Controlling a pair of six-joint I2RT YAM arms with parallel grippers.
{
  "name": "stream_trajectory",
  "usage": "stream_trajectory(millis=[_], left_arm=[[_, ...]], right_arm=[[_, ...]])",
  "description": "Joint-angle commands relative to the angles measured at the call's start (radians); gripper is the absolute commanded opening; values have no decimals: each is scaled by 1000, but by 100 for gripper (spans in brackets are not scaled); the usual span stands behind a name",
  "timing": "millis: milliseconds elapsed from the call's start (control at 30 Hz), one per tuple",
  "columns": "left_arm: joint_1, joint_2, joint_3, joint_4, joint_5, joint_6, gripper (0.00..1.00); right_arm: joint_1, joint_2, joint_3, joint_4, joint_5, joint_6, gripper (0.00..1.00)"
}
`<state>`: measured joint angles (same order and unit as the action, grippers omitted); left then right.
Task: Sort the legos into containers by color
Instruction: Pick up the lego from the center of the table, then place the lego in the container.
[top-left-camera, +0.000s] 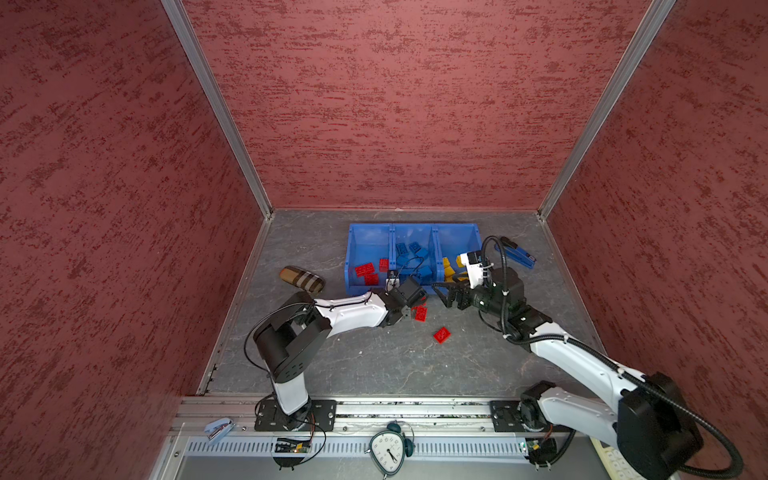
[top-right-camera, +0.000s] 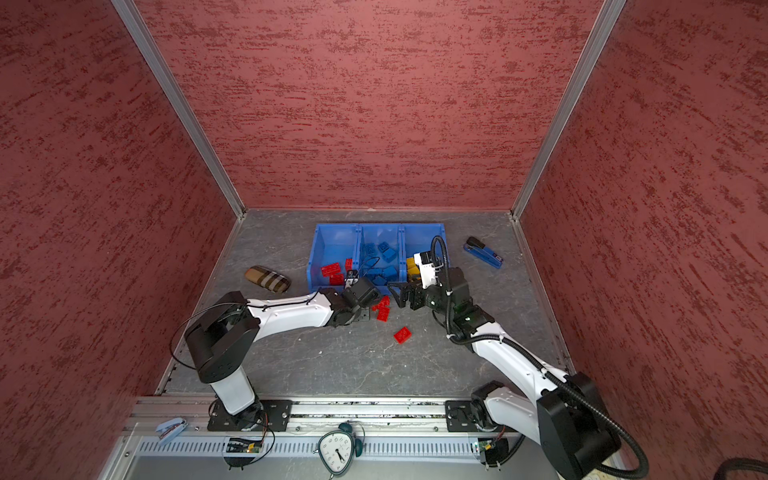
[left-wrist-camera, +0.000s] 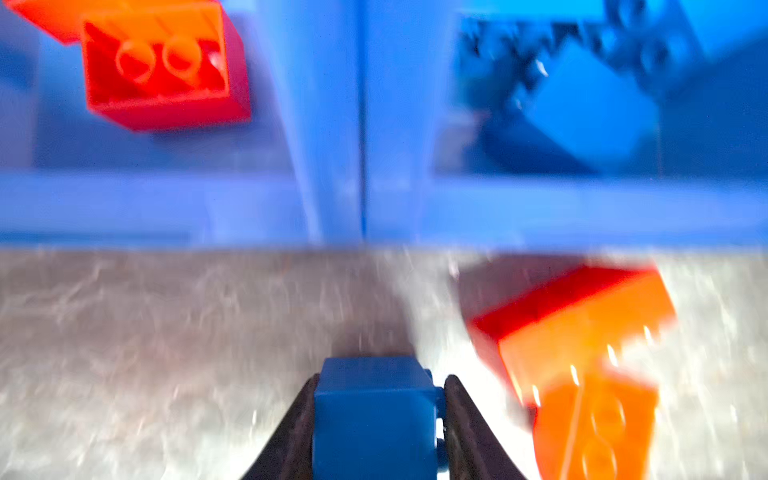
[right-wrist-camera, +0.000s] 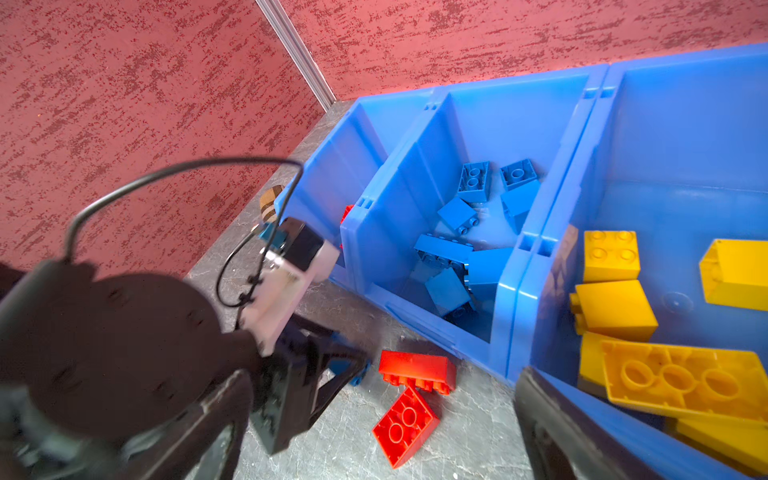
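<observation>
Legos (top-left-camera: 441, 334): mostly binned by colour; a few red ones lie loose on the bench by the bins' front wall.
Containers (top-left-camera: 349, 266): joined row near the bench's far edge, with red in the left bin (top-left-camera: 365, 237), blue in the middle bin (top-left-camera: 411, 235) and yellow in the right bin (top-left-camera: 455, 237).
Right tool (top-left-camera: 444, 293): jaws spread wide, empty, just before the right bin.
Left tool (left-wrist-camera: 380, 386): low on the bench, clamped on a blue brick (left-wrist-camera: 374, 428).
Key relation: the middle bin lies just beyond the left tool, toward the far edge, across the front wall. The likely move is to lift, then go forward.
</observation>
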<state>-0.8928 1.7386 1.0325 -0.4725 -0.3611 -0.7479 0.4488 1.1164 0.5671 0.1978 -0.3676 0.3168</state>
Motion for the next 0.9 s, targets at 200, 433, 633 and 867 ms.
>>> stream_trajectory(millis=[200, 433, 633, 867], left_arm=[[1, -145, 72, -43, -64, 93, 34], [84, -63, 241, 94, 37, 214, 34], [130, 71, 383, 153, 28, 300, 34], [209, 250, 494, 250, 75, 335, 34]], right_arm=[[1, 19, 9, 44, -16, -8, 99], [2, 8, 2, 52, -5, 1, 99], [2, -12, -5, 44, 13, 4, 99], [1, -40, -15, 30, 38, 15, 99]])
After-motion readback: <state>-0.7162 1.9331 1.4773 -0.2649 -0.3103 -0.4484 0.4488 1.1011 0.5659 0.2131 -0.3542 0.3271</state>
